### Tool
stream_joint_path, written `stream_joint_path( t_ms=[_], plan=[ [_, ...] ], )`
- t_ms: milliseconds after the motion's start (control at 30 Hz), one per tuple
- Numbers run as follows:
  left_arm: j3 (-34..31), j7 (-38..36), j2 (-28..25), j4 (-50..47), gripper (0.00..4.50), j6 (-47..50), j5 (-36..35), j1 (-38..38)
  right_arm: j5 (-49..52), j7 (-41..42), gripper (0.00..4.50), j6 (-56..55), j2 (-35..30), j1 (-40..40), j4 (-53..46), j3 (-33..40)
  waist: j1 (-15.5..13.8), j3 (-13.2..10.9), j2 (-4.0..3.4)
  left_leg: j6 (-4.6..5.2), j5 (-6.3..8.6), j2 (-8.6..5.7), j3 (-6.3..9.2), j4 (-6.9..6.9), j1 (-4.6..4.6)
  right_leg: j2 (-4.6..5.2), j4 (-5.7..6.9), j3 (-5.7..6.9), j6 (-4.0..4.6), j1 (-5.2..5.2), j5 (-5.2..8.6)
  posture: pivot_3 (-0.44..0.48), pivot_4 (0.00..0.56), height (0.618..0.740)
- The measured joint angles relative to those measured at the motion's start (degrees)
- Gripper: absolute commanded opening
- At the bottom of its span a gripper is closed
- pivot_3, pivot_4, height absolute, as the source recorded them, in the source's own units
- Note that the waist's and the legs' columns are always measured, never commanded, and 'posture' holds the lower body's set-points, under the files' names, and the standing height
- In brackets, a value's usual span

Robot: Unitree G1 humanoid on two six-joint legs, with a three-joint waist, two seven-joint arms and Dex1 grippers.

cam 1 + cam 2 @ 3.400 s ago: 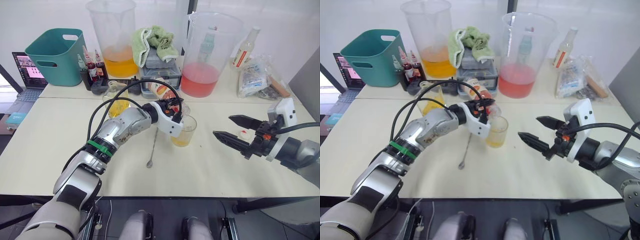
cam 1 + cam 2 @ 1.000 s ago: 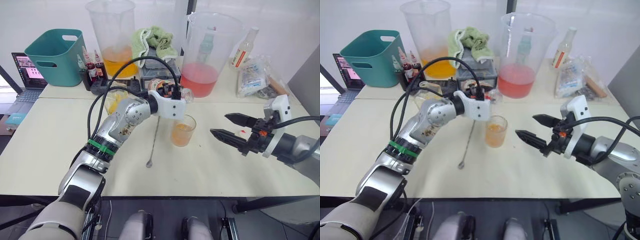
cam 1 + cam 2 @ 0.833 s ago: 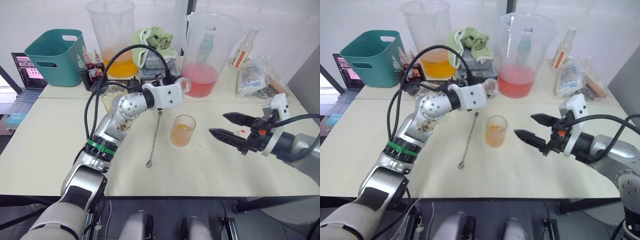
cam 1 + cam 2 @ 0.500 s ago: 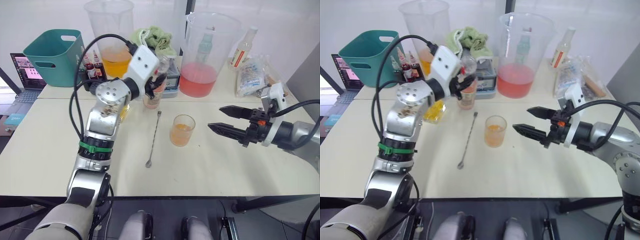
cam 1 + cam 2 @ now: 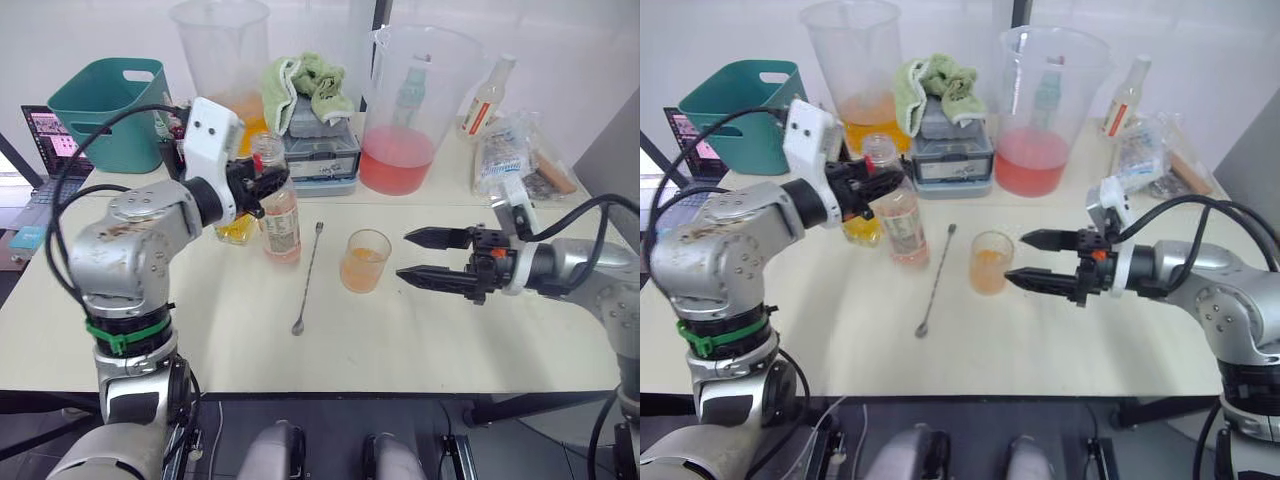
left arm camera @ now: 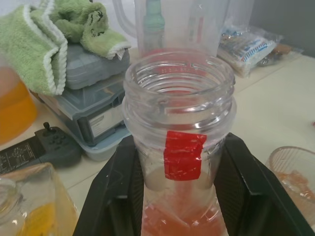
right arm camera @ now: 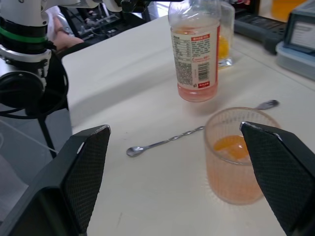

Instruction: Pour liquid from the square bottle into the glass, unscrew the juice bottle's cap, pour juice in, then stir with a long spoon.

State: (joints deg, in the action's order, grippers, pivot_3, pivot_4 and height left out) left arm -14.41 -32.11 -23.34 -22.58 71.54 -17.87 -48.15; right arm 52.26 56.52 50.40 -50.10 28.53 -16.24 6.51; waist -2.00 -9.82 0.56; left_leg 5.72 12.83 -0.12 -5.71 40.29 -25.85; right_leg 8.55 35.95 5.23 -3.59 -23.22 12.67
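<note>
My left gripper [image 5: 266, 189] is shut on the neck of the juice bottle [image 5: 279, 218], which is upright, uncapped and over half full of pink juice. Its base is just above the table [image 5: 420, 340], left of the glass [image 5: 364, 260]. In the left wrist view the black fingers [image 6: 118, 196] clamp the bottle [image 6: 179, 147] on both sides. The glass [image 7: 236, 155] holds orange liquid. A long spoon [image 5: 307, 280] lies flat between bottle and glass. The square bottle [image 5: 236, 229], with yellow liquid, stands behind my left gripper. Just right of the glass, my right gripper [image 5: 404, 256] is open and empty.
Along the back stand a jug of orange liquid [image 5: 232, 75], a jug of pink liquid [image 5: 405, 100], a grey box [image 5: 318, 150] with a green towel [image 5: 310, 85], a teal basket [image 5: 110, 110], small dye bottles [image 5: 178, 125] and plastic bags [image 5: 505, 150].
My left gripper has swung the juice bottle away from over the glass, turned it upright and moved it to the left. The right gripper has moved left, closer to the glass.
</note>
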Motion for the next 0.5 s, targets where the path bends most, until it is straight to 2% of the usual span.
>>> stream_joint_path(
  t_ms=[100, 200, 367, 500],
  plan=[
    [-2.4, 0.4, -3.0, -2.8, 1.60, 3.9, -2.2, 1.4, -0.7, 1.1, 4.48, -0.2, 0.9, 0.5, 0.6, -1.4, 0.2, 0.0, 0.00, -0.05, -0.03, -0.01, 0.01, -0.03, 0.03, -0.02, 0.01, -0.01, 0.00, 0.00, 0.00, 0.000, 0.150, 0.739],
    [-2.7, -0.1, -8.4, -4.6, 1.60, 5.5, -3.8, 5.3, -1.9, 2.1, 4.48, -0.6, 1.5, 1.3, 1.4, -1.7, 0.5, 0.0, 0.00, -0.11, -0.06, -0.01, 0.02, -0.11, 0.06, -0.04, 0.02, -0.03, 0.02, -0.01, 0.00, 0.000, 0.150, 0.739],
    [-7.8, -2.7, -17.2, -4.4, 1.60, 7.0, -7.2, 10.1, -2.9, 4.4, 4.48, -1.4, 1.9, 2.2, 2.7, -2.4, 0.8, 0.0, 0.02, -0.17, -0.09, -0.01, 0.04, -0.20, 0.07, -0.06, -0.06, -0.02, 0.03, -0.04, 0.01, 0.000, 0.150, 0.739],
    [-12.9, -2.3, -20.0, -2.2, 1.60, 4.4, -7.8, 12.2, -3.9, 5.9, 4.48, -2.5, 2.4, 2.8, 4.1, -2.7, 0.7, 0.0, 0.02, -0.19, -0.08, -0.03, 0.05, -0.25, 0.18, -0.05, -0.13, -0.03, 0.05, 0.01, 0.02, 0.000, 0.150, 0.739]
  ],
)
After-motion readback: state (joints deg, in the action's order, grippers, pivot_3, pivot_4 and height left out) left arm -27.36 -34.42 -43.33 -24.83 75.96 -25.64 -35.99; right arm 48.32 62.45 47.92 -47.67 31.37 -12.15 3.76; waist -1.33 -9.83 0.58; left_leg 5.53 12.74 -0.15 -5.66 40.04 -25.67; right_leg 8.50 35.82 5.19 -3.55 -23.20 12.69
